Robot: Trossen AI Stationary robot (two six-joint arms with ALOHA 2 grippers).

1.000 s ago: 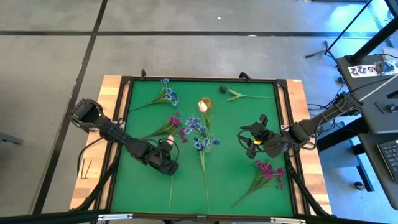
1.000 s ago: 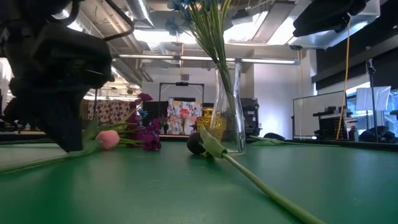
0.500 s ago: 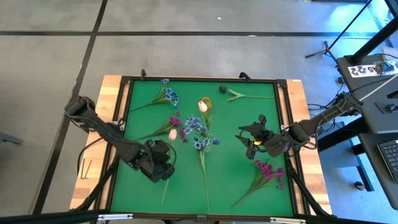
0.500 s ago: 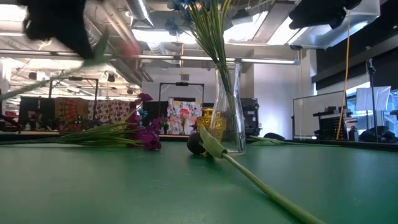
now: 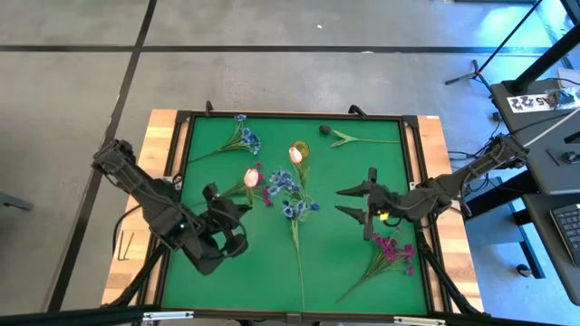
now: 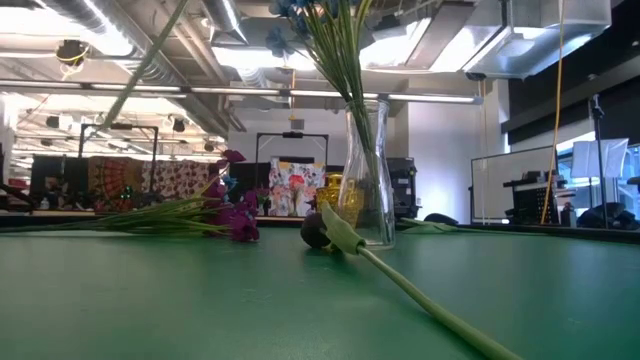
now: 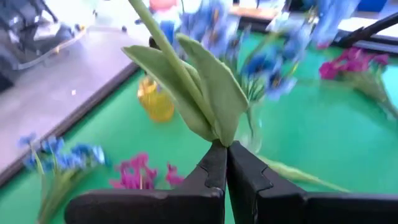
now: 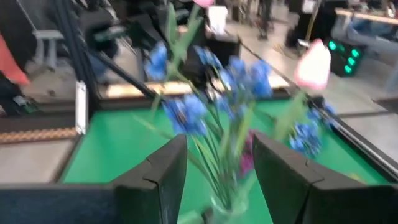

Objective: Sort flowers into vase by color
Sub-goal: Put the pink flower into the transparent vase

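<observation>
- Left gripper (image 7: pixel 225 163), near-left of table, was clamped on pink tulip's (image 5: pixel 251 177) stem, bud lifted beside vase (image 6: pixel 366 170).
- Right gripper (image 5: pixel 360 202) hovered right, fingers apart, empty.
- Advice: keep stem upright, thread it w/o snagging blue sprays (image 5: pixel 287 192).

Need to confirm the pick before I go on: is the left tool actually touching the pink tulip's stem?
Touching. The left wrist view shows the left tool shut on the pink tulip's stem just below its leaves, no gap between fingers and stem.
</observation>
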